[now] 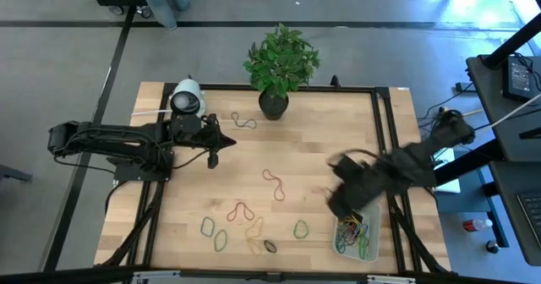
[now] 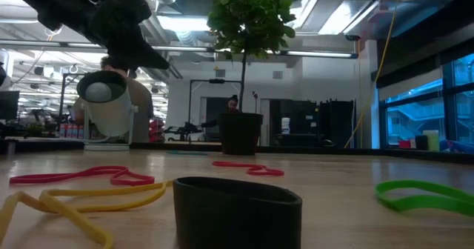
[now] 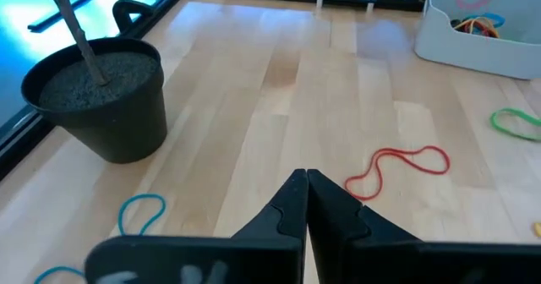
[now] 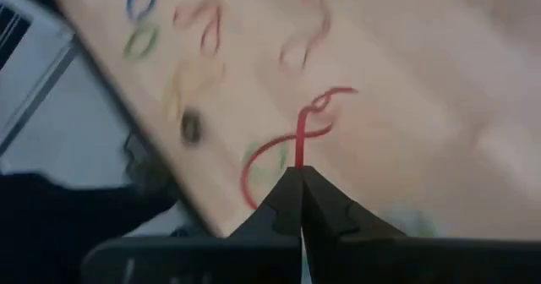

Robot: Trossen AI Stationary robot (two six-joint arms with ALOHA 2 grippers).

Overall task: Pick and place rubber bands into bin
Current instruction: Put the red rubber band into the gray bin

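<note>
A red rubber band (image 4: 297, 144) is seen clenched between the tips of the right tool (image 4: 301, 176), dangling above the desk (image 1: 321, 157); in the high view that tool (image 1: 345, 201) is blurred, near the desk's right front, just beside the bin (image 1: 357, 237). The bin is set at the right front corner, close to the desk's edge, with a tangle of bands inside. The left tool (image 3: 306, 182) is held clenched on nothing over the left rear of the desk, near the plant pot (image 3: 101, 98). Loose bands (image 1: 241, 225) are scattered along the front edge, and one red band (image 1: 275, 184) lies mid-desk. Bare wood is left open between the two arms.
</note>
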